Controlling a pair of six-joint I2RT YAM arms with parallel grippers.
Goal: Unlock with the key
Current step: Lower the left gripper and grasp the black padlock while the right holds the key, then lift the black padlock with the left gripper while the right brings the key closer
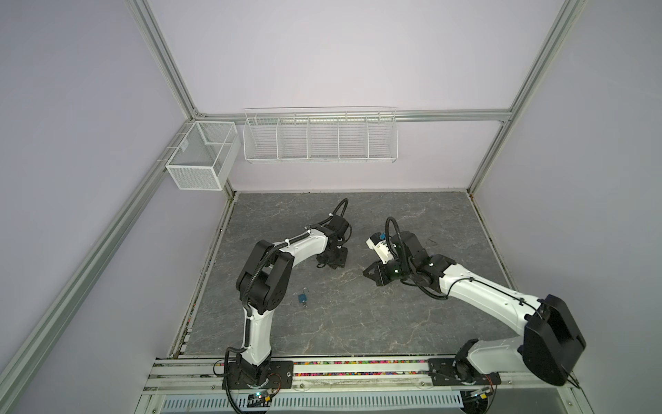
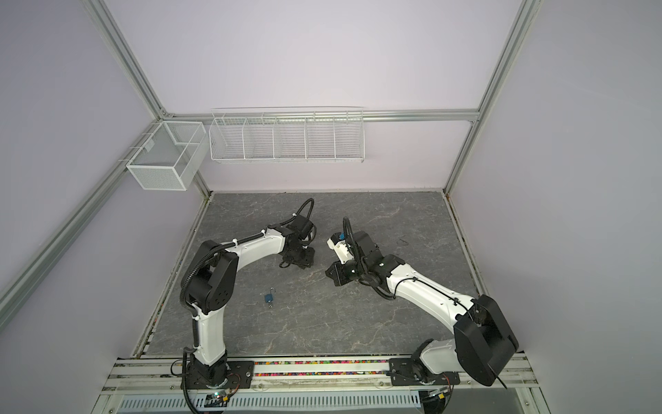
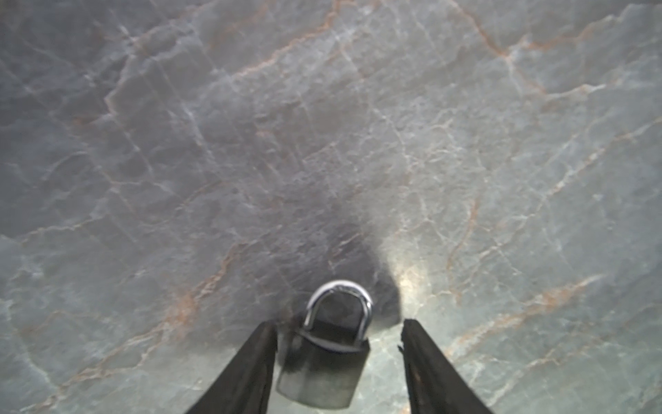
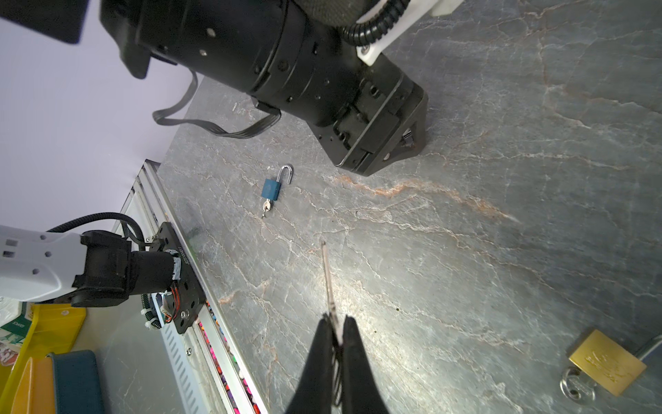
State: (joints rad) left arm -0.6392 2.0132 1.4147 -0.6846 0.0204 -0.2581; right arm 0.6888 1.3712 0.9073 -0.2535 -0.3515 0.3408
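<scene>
On the grey marble-patterned table (image 1: 358,322), the left gripper (image 3: 338,324) is seen low near the centre, its fingers (image 3: 250,358) spread. A padlock (image 3: 322,369) is straddled by them, its shackle (image 3: 340,285) apparently closed. One finger is set close against the body, while the other is kept clear of it. At about 3 o'clock of it, the right gripper (image 4: 336,319) is pressed together on a key (image 4: 327,276). The blade is held out past the fingertips, and the gripper is pointed toward roughly 9 o'clock in both top views. A blue padlock (image 1: 302,299), shackle swung open and a key seated in its base, is laid at about 7 o'clock of the left gripper, well apart from both grippers. A brass padlock (image 4: 607,362) is shown on the table in the right wrist view only.
</scene>
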